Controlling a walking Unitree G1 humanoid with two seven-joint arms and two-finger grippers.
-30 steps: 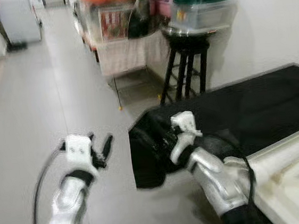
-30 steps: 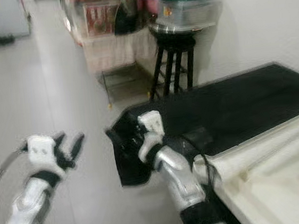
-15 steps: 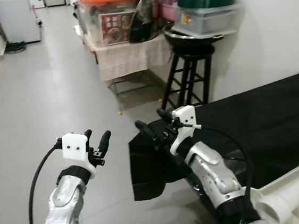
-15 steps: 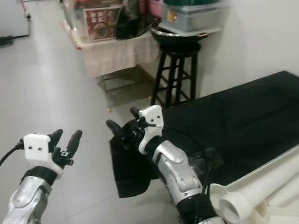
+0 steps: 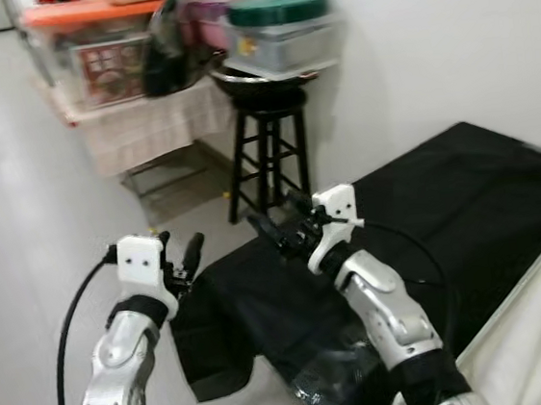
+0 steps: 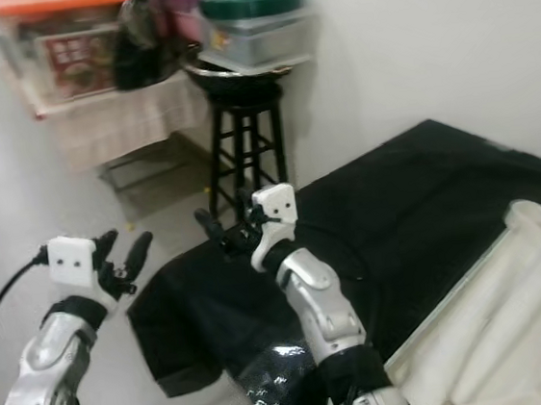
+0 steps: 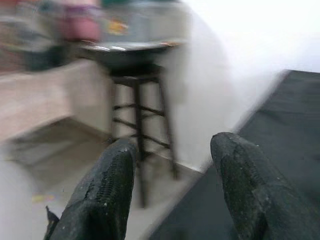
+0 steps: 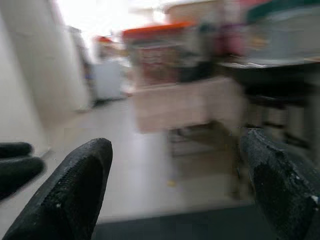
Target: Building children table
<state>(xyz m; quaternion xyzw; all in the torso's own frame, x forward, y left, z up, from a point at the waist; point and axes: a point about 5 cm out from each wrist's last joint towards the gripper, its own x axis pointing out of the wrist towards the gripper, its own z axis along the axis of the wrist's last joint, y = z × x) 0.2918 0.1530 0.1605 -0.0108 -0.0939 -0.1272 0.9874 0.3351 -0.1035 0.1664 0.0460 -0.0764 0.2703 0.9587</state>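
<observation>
Table parts (image 6: 514,312), pale tubes lying right of the black sheet (image 6: 397,208), look stiff and light; grasp one mid-length. Your left end effector (image 5: 182,258) and right end effector (image 5: 278,223) hover released, empty.

ahead of the right claw (image 5: 278,229) stands a black stool (image 5: 267,154) against the white wall (image 5: 446,29), carrying a dark pan (image 5: 255,76) and a clear container with a green lid (image 5: 279,8). beyond the left claw (image 5: 179,256), a cloth-draped table (image 5: 151,128) holds an orange-lidded bin (image 5: 89,43). a black sheet (image 5: 446,213) spreads beneath and beside the right claw.
</observation>
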